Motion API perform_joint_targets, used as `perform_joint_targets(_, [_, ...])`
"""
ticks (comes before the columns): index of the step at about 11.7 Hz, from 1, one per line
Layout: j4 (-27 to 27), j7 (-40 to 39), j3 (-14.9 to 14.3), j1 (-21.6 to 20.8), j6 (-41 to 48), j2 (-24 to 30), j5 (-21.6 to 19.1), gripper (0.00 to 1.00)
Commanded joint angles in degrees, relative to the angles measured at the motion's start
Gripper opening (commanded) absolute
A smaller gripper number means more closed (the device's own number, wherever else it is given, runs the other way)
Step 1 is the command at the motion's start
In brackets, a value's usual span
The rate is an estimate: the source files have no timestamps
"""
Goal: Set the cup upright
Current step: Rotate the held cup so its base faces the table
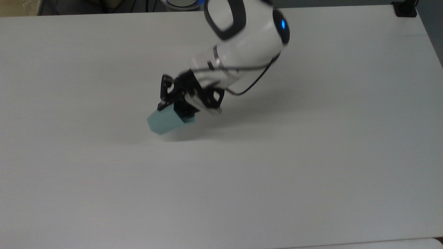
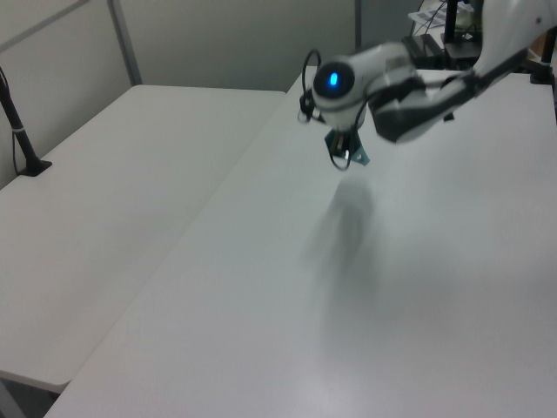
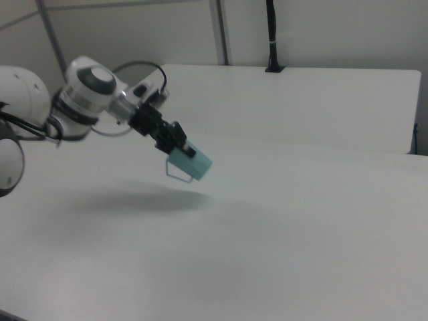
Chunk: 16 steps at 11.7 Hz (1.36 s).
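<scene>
1. Cup-righting took place over a bare white table (image 1: 311, 173), with nothing near the work
2. Arm (image 1: 242, 38) reached down at a slant, its gripper (image 3: 175, 144) fingers clamped on the cup
3. Cup (image 1: 168, 121) hung tilted above the table, clear of it, narrow end pointing down and outward
4. Risk, as I judged it: letting go while tilted would tip it over, and a slack pinch could let it slip

A wide white table (image 1: 311, 173) carries the scene — its top is plain and matte, with soft grey shadows (image 3: 144, 199) near the middle. A second white table (image 2: 104, 174) stands just beside its edge — a black post (image 3: 271, 37) rises at that table's far edge.
</scene>
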<state>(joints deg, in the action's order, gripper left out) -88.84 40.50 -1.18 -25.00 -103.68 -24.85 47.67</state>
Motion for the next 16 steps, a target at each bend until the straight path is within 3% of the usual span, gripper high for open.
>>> perform_joint_targets(1, [-5.19,-1.9,0.48,1.78,-1.95,9.98,-14.04,0.0])
perform_joint_targets(2, [-8.43,-5.31,0.48,2.49,-4.31,11.48,-19.49,0.0])
perform_joint_targets(6, [-20.65,-7.98,0.83,6.35,-16.95,15.0,-32.0,0.0])
perform_joint_targets(9, [-22.96,-11.39,0.74,7.59,-20.95,16.33,-40.26,0.0])
perform_joint_targets(16, [-23.22,-11.85,1.0,7.42,-22.17,13.52,-43.01,0.0])
